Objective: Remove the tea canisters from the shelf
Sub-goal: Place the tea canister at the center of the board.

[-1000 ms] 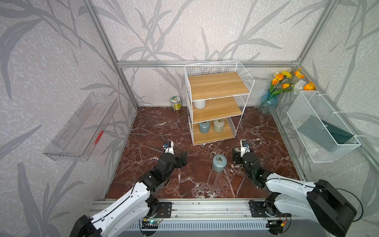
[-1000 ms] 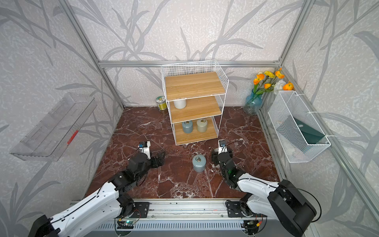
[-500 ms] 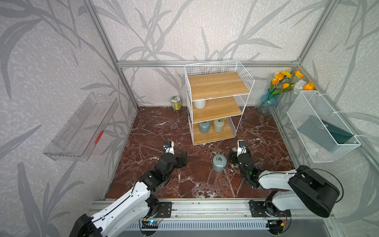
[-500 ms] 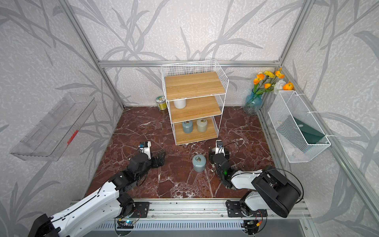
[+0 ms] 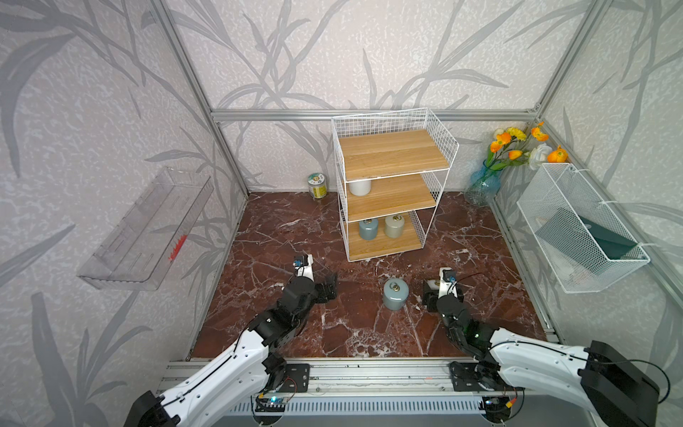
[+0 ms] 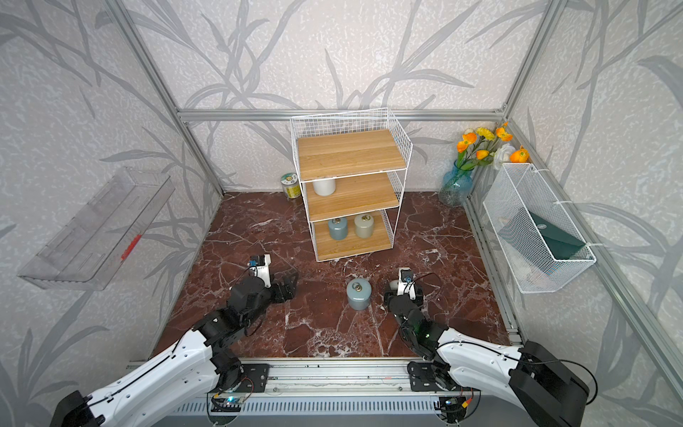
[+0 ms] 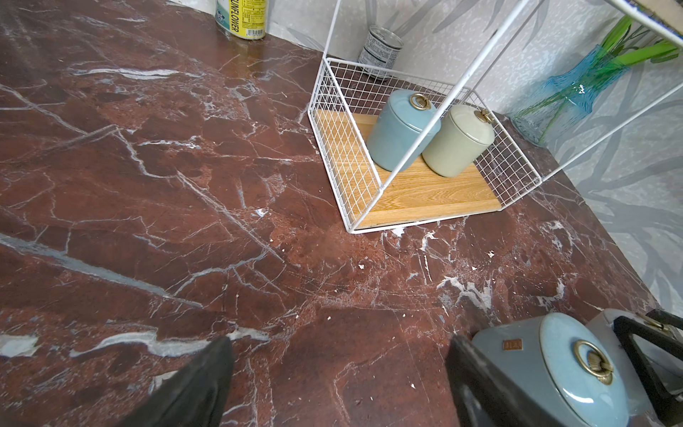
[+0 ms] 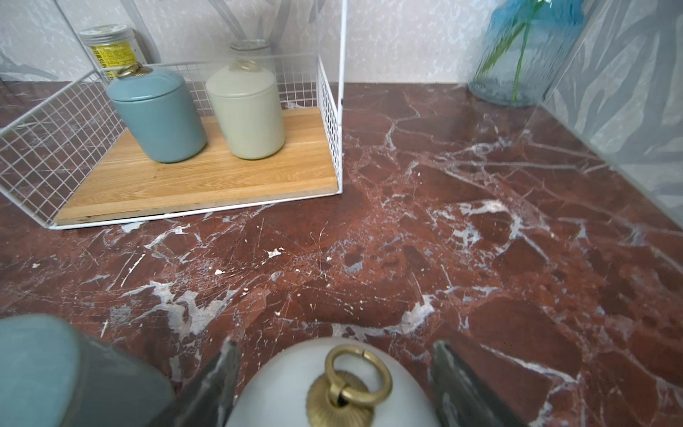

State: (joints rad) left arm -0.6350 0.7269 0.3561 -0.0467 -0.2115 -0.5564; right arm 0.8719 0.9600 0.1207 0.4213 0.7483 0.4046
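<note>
My left pincer (image 7: pixel 338 345) hangs spread and empty. My right pincer (image 8: pixel 334 345) straddles an off-white ceramic canister (image 8: pixel 281 392); I cannot tell whether it pinches.

Counted one shelf (image 5: pixel 391 155), carrying three wooden boards. Tea canisters totalled five. Blue-grey: two, the shelved blue-grey canister (image 5: pixel 368 229) on the shelf's bottom board and the floor blue-grey canister (image 5: pixel 394 294) in front of the shelf. Beige canister (image 5: pixel 394 226): one, also on the bottom board. Off-white: two, the shelved off-white canister (image 5: pixel 359 186) on the middle board and the floor off-white canister (image 8: pixel 288 392) in front of the shelf. Three stood on the shelf, two off it. Tins: two, a yellow-labelled tin (image 5: pixel 317 185) left of the shelf, a grey can (image 7: pixel 382 44) behind it. Vase (image 5: pixel 482 186): one. Wire basket (image 5: pixel 547 192): one. Clear tray (image 5: pixel 148 222): one. Grippers: two, left gripper (image 7: pixel 338 364) and right gripper (image 8: pixel 334 366).
</note>
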